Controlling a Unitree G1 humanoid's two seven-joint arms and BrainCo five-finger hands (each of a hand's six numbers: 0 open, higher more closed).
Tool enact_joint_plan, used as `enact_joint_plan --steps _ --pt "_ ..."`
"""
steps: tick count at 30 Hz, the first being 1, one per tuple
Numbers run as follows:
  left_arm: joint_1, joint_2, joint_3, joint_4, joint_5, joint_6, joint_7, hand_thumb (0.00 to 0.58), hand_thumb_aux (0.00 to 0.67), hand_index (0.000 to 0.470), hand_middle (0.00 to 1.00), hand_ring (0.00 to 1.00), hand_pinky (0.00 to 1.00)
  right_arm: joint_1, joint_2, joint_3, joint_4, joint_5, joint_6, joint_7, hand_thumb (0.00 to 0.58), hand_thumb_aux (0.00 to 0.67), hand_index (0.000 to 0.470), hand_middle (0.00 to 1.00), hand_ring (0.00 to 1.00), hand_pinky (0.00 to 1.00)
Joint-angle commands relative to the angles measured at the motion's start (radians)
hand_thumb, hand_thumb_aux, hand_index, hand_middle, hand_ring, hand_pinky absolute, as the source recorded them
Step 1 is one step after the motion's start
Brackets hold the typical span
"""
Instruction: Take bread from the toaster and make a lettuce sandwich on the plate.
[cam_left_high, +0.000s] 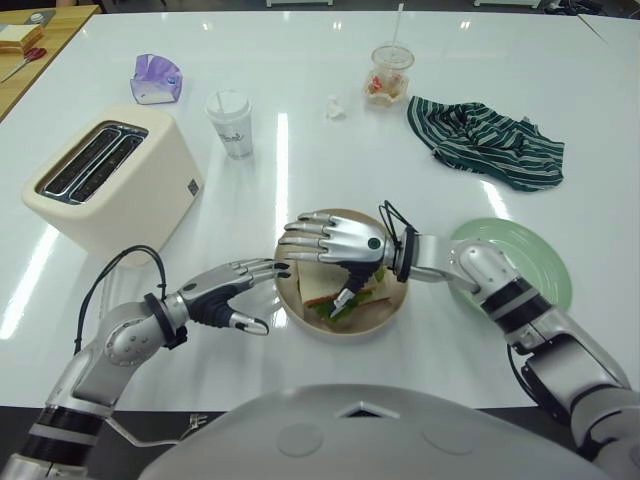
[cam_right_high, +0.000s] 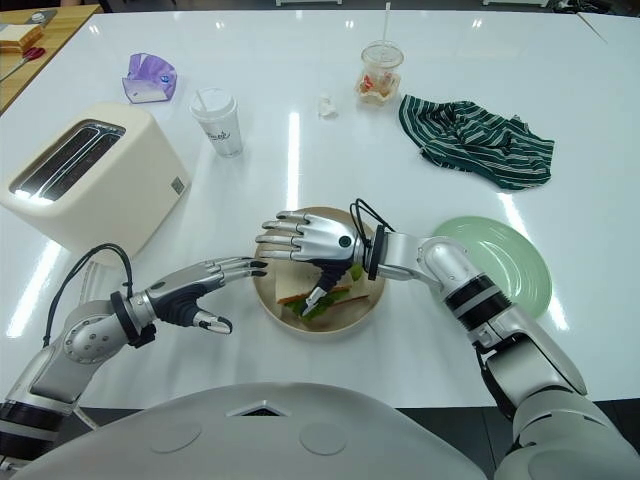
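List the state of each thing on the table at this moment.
toaster: upright, no bread sticking out of the slots.
sandwich: assembled, lettuce showing at its edge.
tan plate: holds the sandwich.
green plate: flat, partly behind the right arm.
right hand: fingers spread over the sandwich, thumb on it.
left hand: open, beside the tan plate.
white cup: upright, lidded.
clear cup: upright, straw in.
striped cloth: crumpled.
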Motion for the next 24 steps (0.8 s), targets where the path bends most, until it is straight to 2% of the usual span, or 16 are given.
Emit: enact_joint_plan --steps 1,24 --pt "-0.011 0.020 -0.015 0.011 0.035 0.000 0.002 0.000 0.000 0.000 0.00 0.00 0.00 -0.025 -0.007 0.032 0.040 -0.017 0.003 0.014 0.000 0.000 0.000 0.00 0.00 0.00" --pt "-0.021 0.047 -0.084 0.060 0.116 -0.009 0.022 0.000 0.000 0.000 0.00 0.00 0.00 -0.050 -0.018 0.086 0.116 -0.017 0.025 -0.011 0.000 0.000 0.000 0.00 0.00 0.00"
